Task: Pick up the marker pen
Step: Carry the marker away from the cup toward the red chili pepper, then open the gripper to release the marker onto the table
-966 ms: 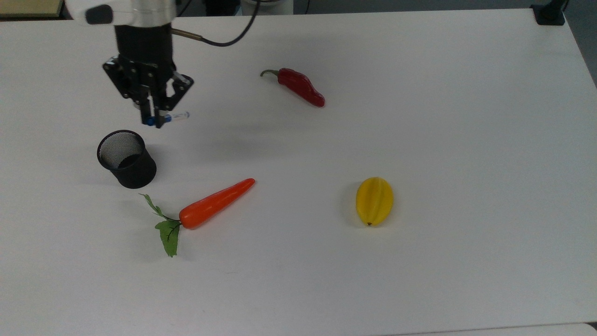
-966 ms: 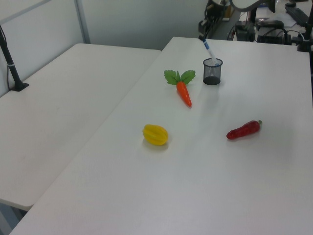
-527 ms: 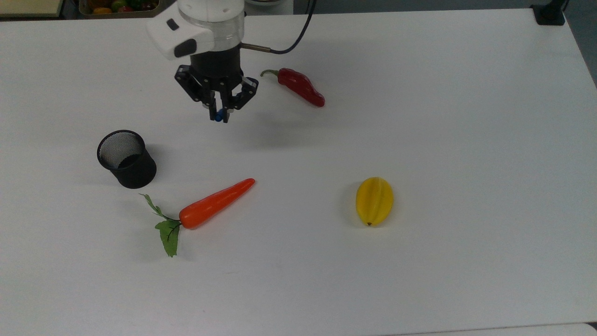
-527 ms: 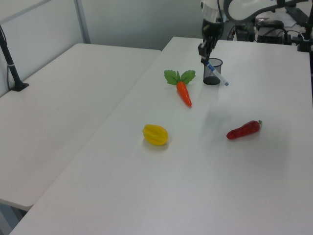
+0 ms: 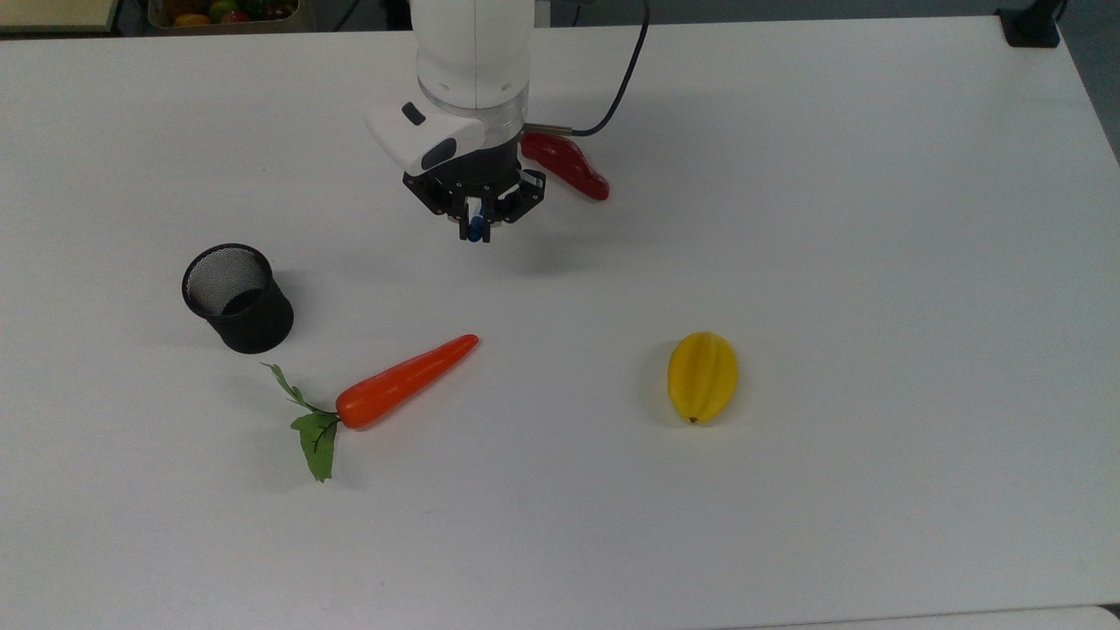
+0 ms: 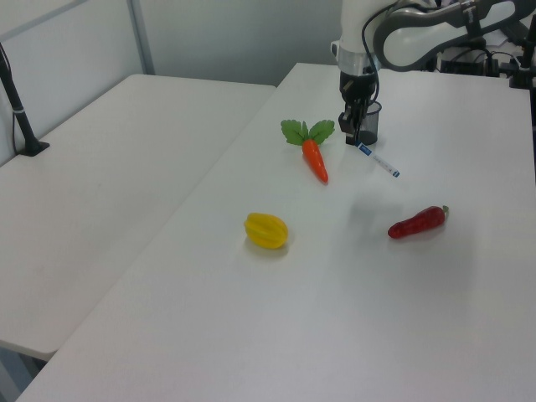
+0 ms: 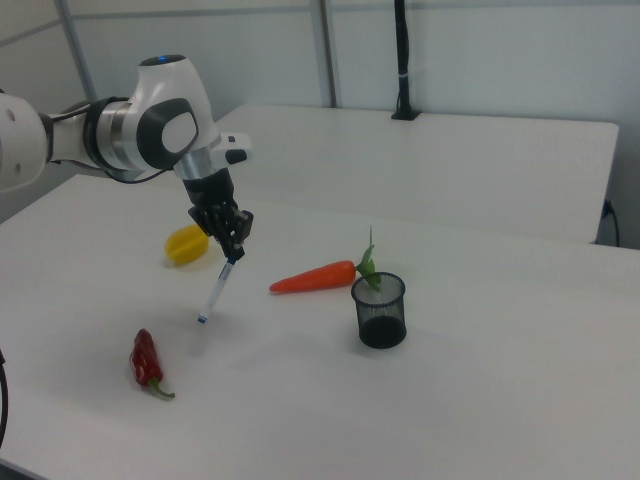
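My gripper [image 5: 476, 229] hangs above the table between the black mesh cup [image 5: 237, 298] and the red chilli [image 5: 573, 171], shut on the blue-capped end of the marker pen [image 5: 475, 233]. In the right view the marker pen [image 7: 217, 291] slants down from the gripper [image 7: 231, 255], its white barrel clear of the table. In the left view the marker pen [image 6: 378, 160] points to the left view's right from the gripper [image 6: 357, 140], in front of the cup [image 6: 365, 125].
An orange carrot [image 5: 404, 382] with green leaves lies below the cup in the top view. A yellow star fruit [image 5: 702, 376] sits to the top view's right. The chilli is partly hidden behind the arm's wrist.
The arm has carried the marker pen from above the mesh cup toward the top view's right, to a spot beside the chilli; the grip has stayed shut.
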Available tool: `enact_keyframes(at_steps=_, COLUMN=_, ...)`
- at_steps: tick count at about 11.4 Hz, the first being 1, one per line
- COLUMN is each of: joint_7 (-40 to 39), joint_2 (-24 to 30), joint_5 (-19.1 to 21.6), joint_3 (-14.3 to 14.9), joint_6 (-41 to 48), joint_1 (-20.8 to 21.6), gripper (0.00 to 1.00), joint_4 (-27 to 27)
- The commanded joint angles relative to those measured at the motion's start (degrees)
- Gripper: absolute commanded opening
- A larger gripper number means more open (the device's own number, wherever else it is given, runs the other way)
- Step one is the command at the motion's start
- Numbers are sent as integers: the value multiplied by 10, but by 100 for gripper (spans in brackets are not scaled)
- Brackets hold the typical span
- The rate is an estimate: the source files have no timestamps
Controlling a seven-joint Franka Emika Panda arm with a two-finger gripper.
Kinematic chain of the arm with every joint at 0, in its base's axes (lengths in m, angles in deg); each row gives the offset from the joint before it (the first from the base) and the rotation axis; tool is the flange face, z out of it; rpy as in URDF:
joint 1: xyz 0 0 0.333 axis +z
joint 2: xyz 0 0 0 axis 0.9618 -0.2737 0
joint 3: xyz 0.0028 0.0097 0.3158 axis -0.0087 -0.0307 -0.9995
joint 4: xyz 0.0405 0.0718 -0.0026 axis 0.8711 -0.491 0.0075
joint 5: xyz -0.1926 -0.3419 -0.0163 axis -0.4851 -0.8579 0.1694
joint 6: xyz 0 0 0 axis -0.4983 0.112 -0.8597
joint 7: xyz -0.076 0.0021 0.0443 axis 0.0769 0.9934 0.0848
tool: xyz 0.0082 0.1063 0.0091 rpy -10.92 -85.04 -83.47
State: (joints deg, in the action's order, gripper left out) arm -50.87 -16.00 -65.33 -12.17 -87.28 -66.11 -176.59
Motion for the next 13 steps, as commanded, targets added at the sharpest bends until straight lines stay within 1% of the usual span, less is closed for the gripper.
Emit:
enact_keyframes(at_steps=1, joint_7=-3, joint_2=-13, joint_5=8, joint_3=1, joint_6=12, joint_1=14, gripper=18, joint_4=0)
enact_keyframes(at_steps=3, joint_7=-3, joint_2=-20, joint_5=8, joint_3=1, joint_6=13, joint_1=19, gripper=19, joint_4=1)
enact_keyframes(at_steps=4, joint_7=-3, joint_2=-21, joint_5=7, joint_3=1, joint_6=12, joint_1=18, gripper=23, joint_4=2)
enact_keyframes(at_steps=5, joint_7=-3, joint_2=-21, joint_5=7, joint_3=1, joint_6=13, joint_1=18, gripper=41, joint_4=3)
enact_keyframes(at_steps=6, joint_7=1, joint_2=-20, joint_5=7, joint_3=1, joint_6=15, joint_1=18, gripper=81, joint_4=3)
enact_keyframes(at_steps=7, joint_7=4, joint_2=-20, joint_5=4, joint_3=1, joint_6=16, joint_1=19, gripper=100, joint_4=3)
enact_keyframes(at_steps=9, joint_7=4, joint_2=-13, joint_5=-1, joint_3=2, joint_6=19, joint_1=20, gripper=100, joint_4=3)
enact_keyframes(at_steps=12, joint_7=1, joint_2=17, joint_5=-7, joint_3=4, joint_6=46, joint_1=18, gripper=100, joint_4=3)
enact_keyframes(at_steps=13, joint_7=0, joint_2=35, joint_5=-19, joint_3=4, joint_6=69, joint_1=18, gripper=100, joint_4=3)
